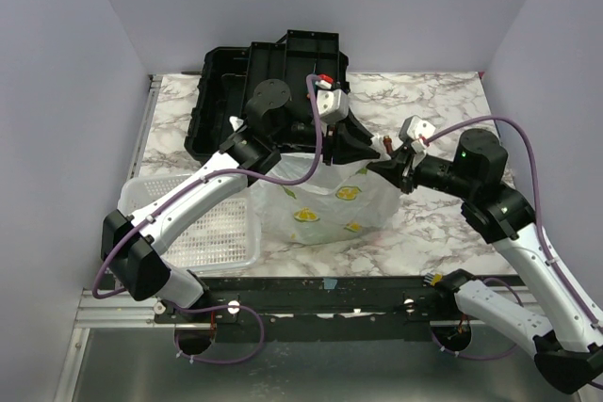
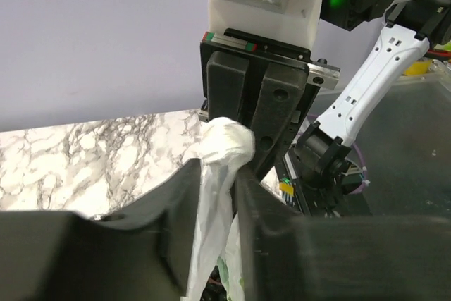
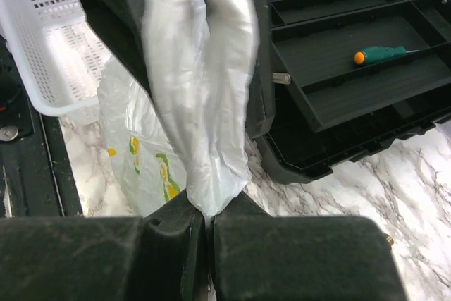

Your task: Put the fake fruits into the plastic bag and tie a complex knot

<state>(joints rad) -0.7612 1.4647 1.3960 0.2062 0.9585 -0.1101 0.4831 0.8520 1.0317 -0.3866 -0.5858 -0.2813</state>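
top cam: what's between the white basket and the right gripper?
The plastic bag lies there, beside the basket, its plastic pinched in the right gripper. It shows in the top external view.

- Pinches a taut strip of plastic bag point(image 3: 201, 89) in the closed right tool point(image 3: 208, 220).
- Shows white basket point(image 3: 42, 54) at left, behind the bag.
- Shows screwdriver point(image 3: 384, 53) lying in black toolbox point(image 3: 338, 103) tray.

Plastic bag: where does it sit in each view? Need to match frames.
Top external: plastic bag at picture centre, in front of the black toolbox.
Left wrist: bag as a twisted white strip, bottom centre, between the left end effector's open fingers.
Right wrist: bag centre, pinched in the right end effector; printed body lower left.
Shared landmark: marble tabletop, in all three.
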